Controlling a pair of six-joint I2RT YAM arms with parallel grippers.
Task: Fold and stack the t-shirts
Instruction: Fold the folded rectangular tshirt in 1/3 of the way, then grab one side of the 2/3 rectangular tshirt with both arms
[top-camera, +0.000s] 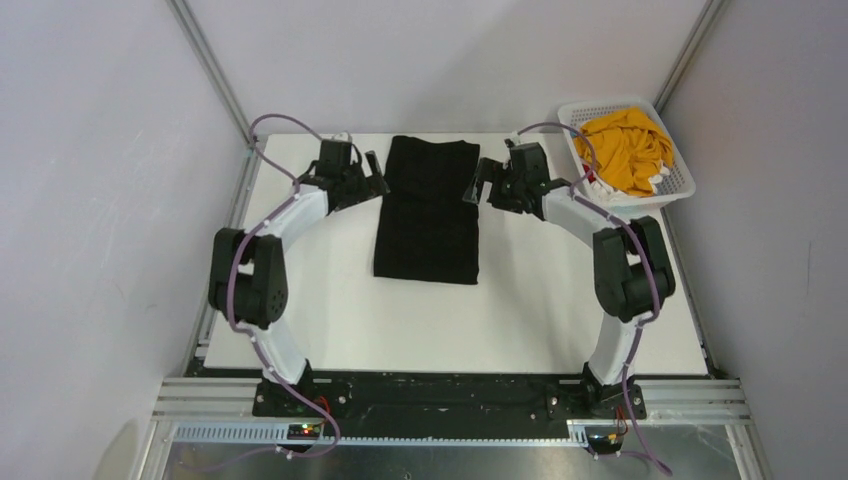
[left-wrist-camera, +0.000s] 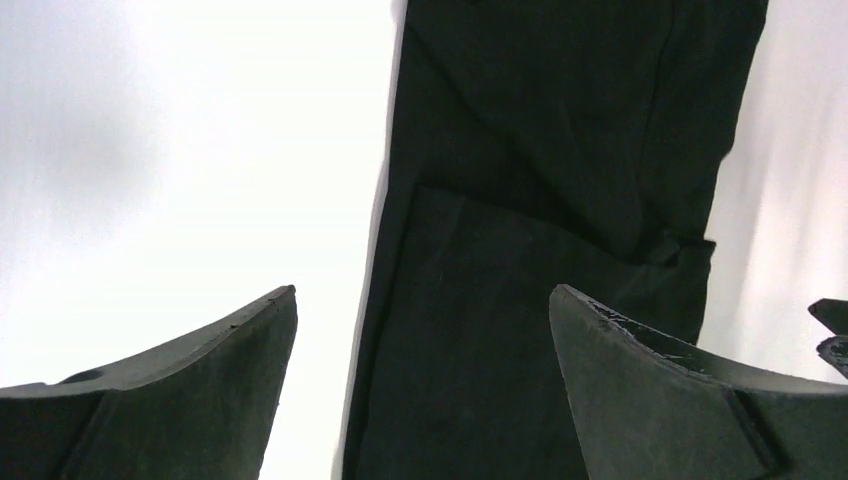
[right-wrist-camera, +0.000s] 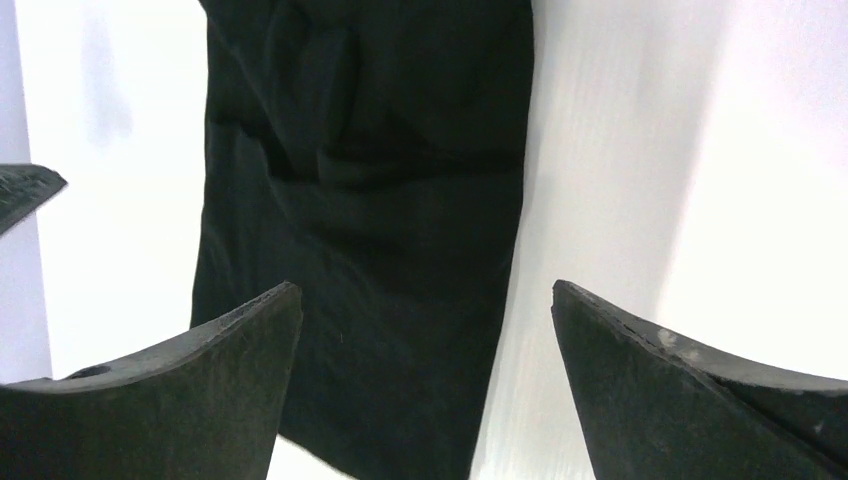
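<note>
Top external view: the black t-shirt (top-camera: 428, 210) lies folded in a strip. The left gripper (top-camera: 378, 178) and right gripper (top-camera: 476, 182) gape empty, flanking its far end. Next, likely, a crosswise fold. A mustard t-shirt (top-camera: 625, 150) sits in the basket (top-camera: 682, 186) to its right.

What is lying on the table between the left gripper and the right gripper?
The folded black t-shirt lies between the open left gripper and the open right gripper, as the top external view shows.
</note>
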